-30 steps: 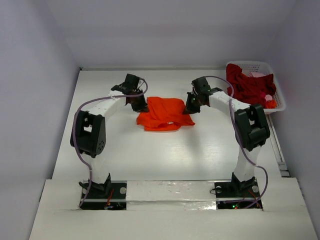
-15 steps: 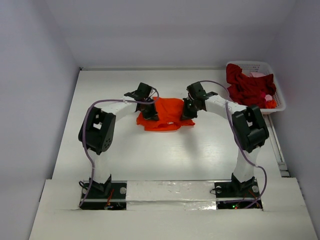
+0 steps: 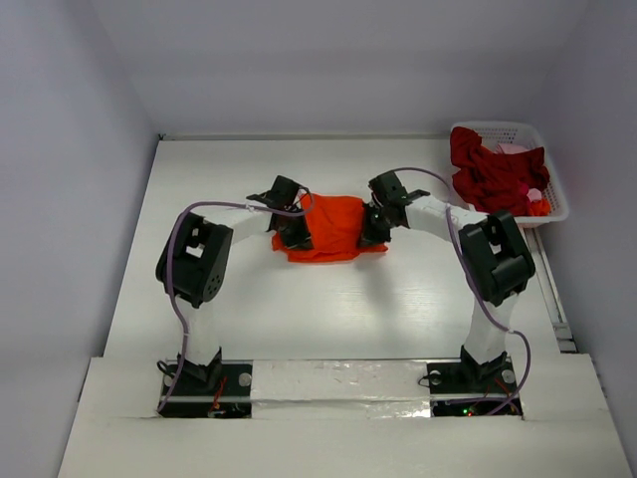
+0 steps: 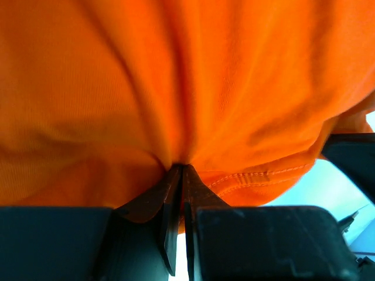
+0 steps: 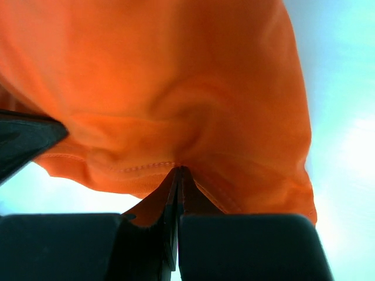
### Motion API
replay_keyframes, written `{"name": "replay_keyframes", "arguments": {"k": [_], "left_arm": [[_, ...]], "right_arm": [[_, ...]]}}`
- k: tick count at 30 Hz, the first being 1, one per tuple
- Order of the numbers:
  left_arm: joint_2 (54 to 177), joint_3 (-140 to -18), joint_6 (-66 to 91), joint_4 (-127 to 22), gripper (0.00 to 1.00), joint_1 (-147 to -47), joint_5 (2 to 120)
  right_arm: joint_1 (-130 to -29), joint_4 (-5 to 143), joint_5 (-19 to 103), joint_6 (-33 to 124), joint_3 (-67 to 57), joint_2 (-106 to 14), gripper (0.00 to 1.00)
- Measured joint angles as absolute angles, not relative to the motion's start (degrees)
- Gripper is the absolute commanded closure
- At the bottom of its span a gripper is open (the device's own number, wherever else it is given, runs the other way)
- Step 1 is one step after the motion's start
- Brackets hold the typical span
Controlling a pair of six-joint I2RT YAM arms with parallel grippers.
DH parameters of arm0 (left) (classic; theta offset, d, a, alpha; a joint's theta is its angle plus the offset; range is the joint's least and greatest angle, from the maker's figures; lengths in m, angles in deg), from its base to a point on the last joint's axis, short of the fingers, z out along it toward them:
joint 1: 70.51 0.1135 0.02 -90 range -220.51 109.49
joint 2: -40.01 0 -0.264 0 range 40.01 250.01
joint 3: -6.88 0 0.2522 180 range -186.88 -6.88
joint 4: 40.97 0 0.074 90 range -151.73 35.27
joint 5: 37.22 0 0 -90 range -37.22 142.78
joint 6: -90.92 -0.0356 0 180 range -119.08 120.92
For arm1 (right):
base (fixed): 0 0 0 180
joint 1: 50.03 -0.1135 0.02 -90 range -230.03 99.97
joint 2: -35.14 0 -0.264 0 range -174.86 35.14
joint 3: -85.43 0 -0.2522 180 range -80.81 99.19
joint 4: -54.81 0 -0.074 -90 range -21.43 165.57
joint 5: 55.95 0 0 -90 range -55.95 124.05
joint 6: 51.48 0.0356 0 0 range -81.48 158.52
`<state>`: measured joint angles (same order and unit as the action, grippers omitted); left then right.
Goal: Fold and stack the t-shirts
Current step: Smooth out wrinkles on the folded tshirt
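The bright orange t-shirt lies bunched on the white table, between my two grippers. My left gripper is shut on its left edge; in the left wrist view the fingertips pinch the orange cloth near a stitched hem. My right gripper is shut on its right edge; in the right wrist view the fingertips pinch the cloth at a hem seam. Dark red shirts and a bit of pinkish cloth lie piled in the basket.
The white lattice basket stands at the back right of the table. White walls close in the table at the back and on both sides. Both arm bases sit at the near edge.
Both grippers have moved down and toward the front, still shut on the orange shirt's two side edges. The shirt is about as wide as before and no more bunched between them.
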<state>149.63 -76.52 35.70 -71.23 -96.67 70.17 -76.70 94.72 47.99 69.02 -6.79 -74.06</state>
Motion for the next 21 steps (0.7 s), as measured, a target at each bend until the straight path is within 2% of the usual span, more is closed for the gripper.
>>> {"name": "replay_keyframes", "arguments": {"k": [8,16,18,20,21], "left_arm": [[145.6,-69.4,36.4,-65.2,0.94,-96.8,71.0],[142.9,-67.8,36.9,-66.8,0.92,-97.2,67.5],[141.8,-68.4,36.8,-68.6,0.87,-97.3,65.4],[140.9,-70.2,36.4,-71.2,0.71,-97.3,62.8],[140.5,-71.6,36.2,-72.2,0.67,-97.3,61.5]], "right_arm": [[-77.4,92.7,48.1,70.2,-12.7,-72.2,1.00],[-78.3,92.5,47.8,70.2,-13.4,-71.4,1.00],[-78.3,93.9,47.2,69.8,-12.0,-71.4,1.00],[-78.3,95.1,46.2,69.4,-9.7,-71.2,1.00],[-78.3,95.6,45.7,69.1,-8.5,-71.0,1.00]]}}
